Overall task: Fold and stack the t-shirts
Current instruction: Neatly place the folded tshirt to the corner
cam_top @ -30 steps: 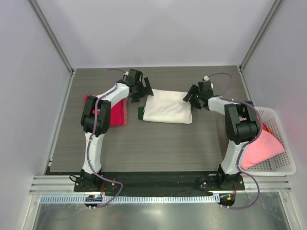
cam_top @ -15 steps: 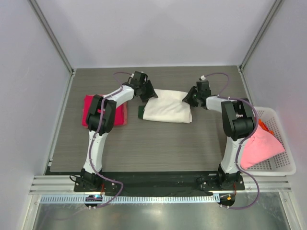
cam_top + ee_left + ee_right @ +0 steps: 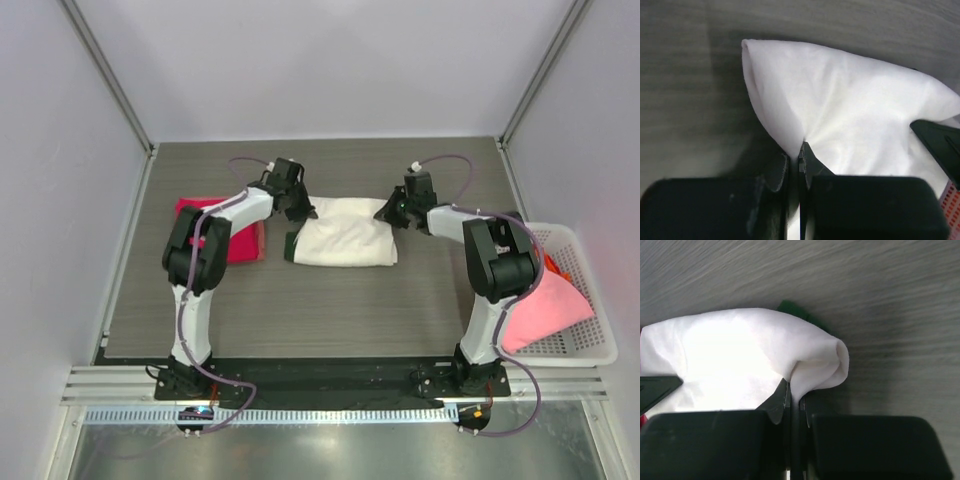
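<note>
A folded cream-white t-shirt [image 3: 343,236] with a dark green sleeve edge lies in the middle of the table. My left gripper [image 3: 301,212] is shut on its far left corner; the left wrist view shows white cloth [image 3: 850,125] pinched between the jaws [image 3: 795,155]. My right gripper [image 3: 388,215] is shut on the far right corner, where the cloth [image 3: 750,355] bunches into a fold at the jaws [image 3: 795,395]. A magenta-red t-shirt [image 3: 238,236] lies folded at the left, partly behind the left arm. A pink t-shirt [image 3: 545,305] lies in the basket at the right.
A white plastic lattice basket [image 3: 585,290] stands at the table's right side, beside the right arm. Grey walls and metal posts enclose the table on three sides.
Both grippers moved onto the far corners of the cream-white t-shirt and closed on the cloth. The shirt's far edge has bunched slightly inward.
</note>
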{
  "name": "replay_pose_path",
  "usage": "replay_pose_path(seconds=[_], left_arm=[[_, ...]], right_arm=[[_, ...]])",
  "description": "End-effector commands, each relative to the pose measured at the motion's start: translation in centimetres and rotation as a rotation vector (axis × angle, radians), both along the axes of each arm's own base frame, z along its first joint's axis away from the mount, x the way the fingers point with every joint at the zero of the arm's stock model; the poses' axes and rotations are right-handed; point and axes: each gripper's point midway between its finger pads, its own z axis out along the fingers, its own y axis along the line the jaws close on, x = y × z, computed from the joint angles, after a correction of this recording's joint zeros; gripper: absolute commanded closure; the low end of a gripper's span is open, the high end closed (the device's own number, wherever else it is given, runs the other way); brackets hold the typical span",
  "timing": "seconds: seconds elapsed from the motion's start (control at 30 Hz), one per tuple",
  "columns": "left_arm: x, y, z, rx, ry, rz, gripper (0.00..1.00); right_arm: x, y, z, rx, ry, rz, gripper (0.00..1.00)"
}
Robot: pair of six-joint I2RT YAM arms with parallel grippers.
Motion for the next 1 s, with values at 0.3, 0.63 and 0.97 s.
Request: replay_pose_path(seconds=[0.3,0.63,0.97], left_arm=[[-11.3,9.9,17.4,0.110,-0.222,0.121,1.00],[-15.8,27.0,21.3,0.309,-0.166,0.476,1.00],[-13.5,34.1,17.9,0.294,-0.017,0.635,1.00]], right_arm=[[-9.9,14.1,16.0,0.107,-0.245,0.344,0.99],[-12.5,25.3,21.9,0.183,-0.325,0.456,0.99],[-8.9,33.1,18.7,0.193,-0.297,0.478,0.99]])
